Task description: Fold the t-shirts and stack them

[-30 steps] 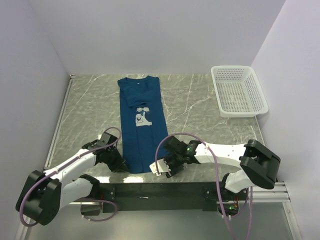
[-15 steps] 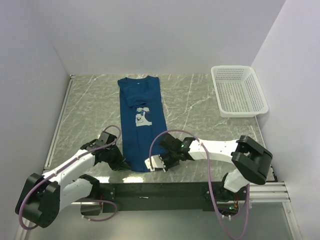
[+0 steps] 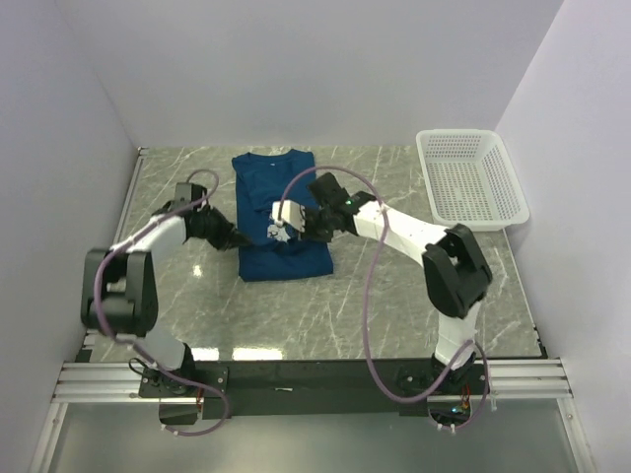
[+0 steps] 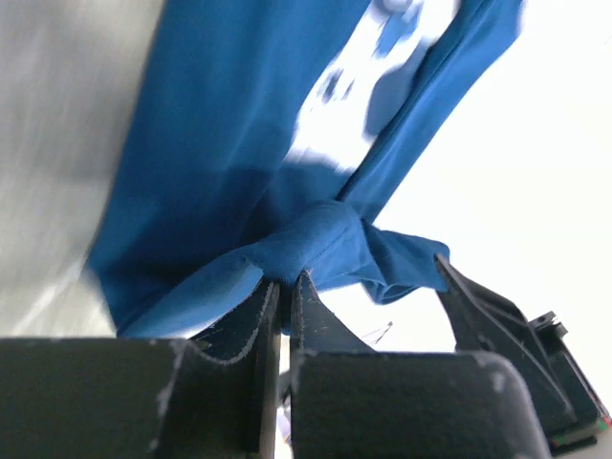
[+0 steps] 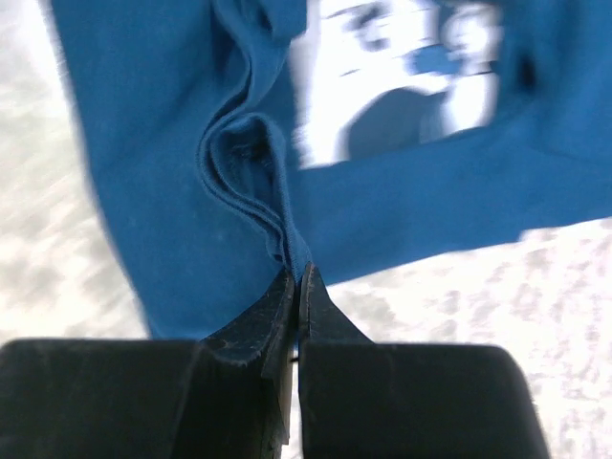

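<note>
The dark blue t-shirt [image 3: 285, 260] lies lengthwise on the marble table, left of centre, its near end lifted and doubled back over the white chest print [image 5: 402, 76]. At the shirt's left edge my left gripper [image 3: 237, 239] is shut on a bunched fold of blue cloth [image 4: 316, 239]. My right gripper [image 3: 302, 233] is shut on a pinch of hem layers [image 5: 273, 215] at the shirt's right side, over the print. Both hold their cloth a little above the table. In the left wrist view the shirt [image 4: 220, 143] hangs slack from the jaws.
A white mesh basket [image 3: 471, 178] stands at the back right corner. White walls close the table on the left, back and right. Grey marble tabletop [image 3: 414, 286] shows to the right of and in front of the shirt. The right arm's cable [image 3: 370, 296] loops over the table.
The right gripper closed on the near hem. Both arms then swung from the table's near edge toward the back, carrying the hem over the shirt, which now looks about two thirds as long.
</note>
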`<action>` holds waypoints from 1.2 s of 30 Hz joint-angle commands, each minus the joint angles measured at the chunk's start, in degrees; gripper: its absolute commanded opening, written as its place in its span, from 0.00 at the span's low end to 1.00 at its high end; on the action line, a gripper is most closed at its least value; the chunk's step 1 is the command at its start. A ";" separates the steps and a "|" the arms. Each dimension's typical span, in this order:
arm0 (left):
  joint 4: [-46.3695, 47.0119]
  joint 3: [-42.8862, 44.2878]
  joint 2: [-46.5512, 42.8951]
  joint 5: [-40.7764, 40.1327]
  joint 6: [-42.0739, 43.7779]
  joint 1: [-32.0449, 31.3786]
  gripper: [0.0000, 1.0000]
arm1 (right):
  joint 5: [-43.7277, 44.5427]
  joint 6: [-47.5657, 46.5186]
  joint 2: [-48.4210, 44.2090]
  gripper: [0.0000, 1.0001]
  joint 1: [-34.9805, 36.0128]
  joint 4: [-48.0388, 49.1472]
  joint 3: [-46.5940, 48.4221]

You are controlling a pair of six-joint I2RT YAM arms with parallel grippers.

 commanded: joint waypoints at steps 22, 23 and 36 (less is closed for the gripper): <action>-6.11 30.12 24.88 -0.04 6.33 5.07 0.01 | 9.06 9.76 17.75 0.00 -4.41 6.10 24.16; -6.11 30.56 25.06 -0.04 6.41 5.16 0.01 | 9.23 9.93 18.27 0.00 -4.41 6.19 24.51; -7.78 35.66 29.54 1.02 7.29 5.51 0.01 | 12.22 10.37 20.82 0.00 -4.76 6.54 27.50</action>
